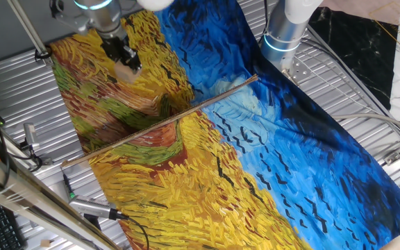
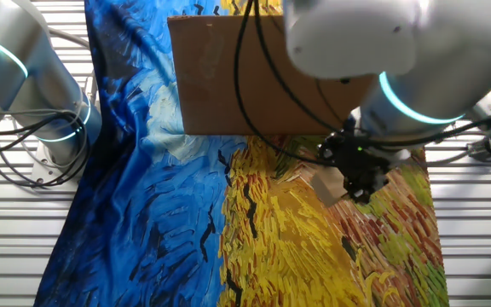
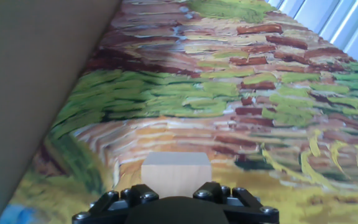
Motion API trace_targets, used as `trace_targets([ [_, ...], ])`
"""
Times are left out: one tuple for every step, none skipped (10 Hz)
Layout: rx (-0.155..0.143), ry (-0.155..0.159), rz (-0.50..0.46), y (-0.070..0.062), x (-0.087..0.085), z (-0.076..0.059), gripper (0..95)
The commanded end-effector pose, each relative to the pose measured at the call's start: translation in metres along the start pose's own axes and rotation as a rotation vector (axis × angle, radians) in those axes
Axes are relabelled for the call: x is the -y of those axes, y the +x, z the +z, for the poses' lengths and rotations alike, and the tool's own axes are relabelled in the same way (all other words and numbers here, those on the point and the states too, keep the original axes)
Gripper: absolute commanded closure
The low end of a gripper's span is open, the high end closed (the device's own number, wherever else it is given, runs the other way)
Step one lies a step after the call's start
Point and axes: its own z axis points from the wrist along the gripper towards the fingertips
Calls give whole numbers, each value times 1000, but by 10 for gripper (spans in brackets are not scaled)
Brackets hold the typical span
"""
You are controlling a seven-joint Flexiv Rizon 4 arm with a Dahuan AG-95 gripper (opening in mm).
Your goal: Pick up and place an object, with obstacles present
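The light tan wooden cube [image 1: 126, 70] sits between the fingers of my gripper [image 1: 125, 62] at the far left of the painted cloth, well above its surface. In the hand view the cube [image 3: 176, 173] fills the gap between the black fingertips, and the jaws stand closed against its sides. In the other fixed view the cube [image 2: 326, 188] shows just left of the gripper [image 2: 361, 188]. An upright brown cardboard panel stands diagonally across the cloth's middle. It also shows in the other two views.
The brown cardboard panel [image 2: 245, 81] stands close beside the gripper and fills the left of the hand view [image 3: 30, 93]. A second arm's base [image 1: 283, 35] stands at the cloth's far edge. Cables and a pen-like tool [image 1: 92, 208] lie on the grey rails.
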Motion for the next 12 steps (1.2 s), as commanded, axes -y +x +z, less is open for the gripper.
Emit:
trace_targets([
  [-13, -4, -8, 7, -2, -14, 950],
  [-16, -4, -16, 11, -2, -19, 950],
  [-15, -7, -20, 13, -3, -22, 950],
  [-15, -6, -24, 14, -4, -24, 950],
  [-16, -3, -22, 14, -4, -24, 950],
  [-23, 8, -20, 14, -4, -24, 950],
  [-24, 13, -33, 14, -4, -24, 950],
  [-21, 15, -41, 14, -4, -24, 950],
  [-9, 19, -68, 14, -4, -24, 950],
  [2, 23, -82, 14, -4, -24, 950],
  [6, 25, -84, 14, -4, -24, 950],
  [10, 26, -87, 14, -4, -24, 950],
])
